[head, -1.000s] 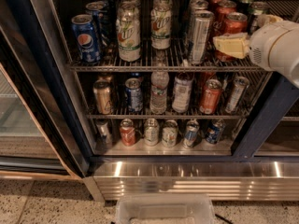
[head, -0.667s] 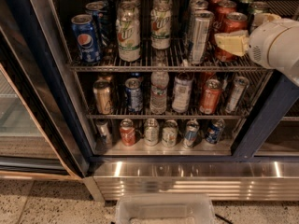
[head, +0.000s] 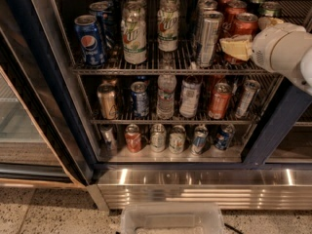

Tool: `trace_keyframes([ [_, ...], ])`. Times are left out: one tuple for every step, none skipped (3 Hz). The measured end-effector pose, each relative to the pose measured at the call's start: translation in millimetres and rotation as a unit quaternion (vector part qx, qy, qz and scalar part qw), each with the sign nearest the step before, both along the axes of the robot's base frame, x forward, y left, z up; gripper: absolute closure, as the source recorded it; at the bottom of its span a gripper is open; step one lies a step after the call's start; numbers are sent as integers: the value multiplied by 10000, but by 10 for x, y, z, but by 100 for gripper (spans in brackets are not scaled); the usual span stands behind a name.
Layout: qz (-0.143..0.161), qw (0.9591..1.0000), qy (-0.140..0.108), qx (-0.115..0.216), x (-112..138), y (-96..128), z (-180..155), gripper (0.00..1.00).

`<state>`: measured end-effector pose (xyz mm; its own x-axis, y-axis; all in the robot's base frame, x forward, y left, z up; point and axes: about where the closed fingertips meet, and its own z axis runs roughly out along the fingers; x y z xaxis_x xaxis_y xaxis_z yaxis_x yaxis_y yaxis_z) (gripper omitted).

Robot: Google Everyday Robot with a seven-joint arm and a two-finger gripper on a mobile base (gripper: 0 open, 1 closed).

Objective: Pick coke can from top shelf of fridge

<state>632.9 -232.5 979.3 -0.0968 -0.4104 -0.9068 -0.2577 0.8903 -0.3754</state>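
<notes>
The fridge (head: 195, 189) stands open in front of me, with a dark frame and a ribbed steel base. On the right of the top shelf (head: 146, 71) stands a row of red coke cans; the front one (head: 244, 27) has a silver top. My gripper (head: 237, 46), at the end of the white arm (head: 282, 48) reaching in from the right, is right at this front coke can and covers its lower part. More red cans (head: 235, 8) stand behind it.
A tall silver can (head: 208, 38) stands just left of the coke can. Two rows of green-labelled cans (head: 134, 35) and blue Pepsi cans (head: 90, 40) fill the shelf's left. Lower racks hold cans and a water bottle (head: 165, 94). The glass door (head: 19, 121) hangs open left. A plastic bin (head: 170, 221) sits on the floor.
The gripper has edged slightly left against the front coke can. The cans have not visibly moved.
</notes>
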Motion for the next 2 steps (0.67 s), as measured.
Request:
trace_keyframes([
  [-9, 10000, 0, -34, 69, -8, -34, 32],
  [-57, 10000, -25, -43, 129, -49, -33, 32],
])
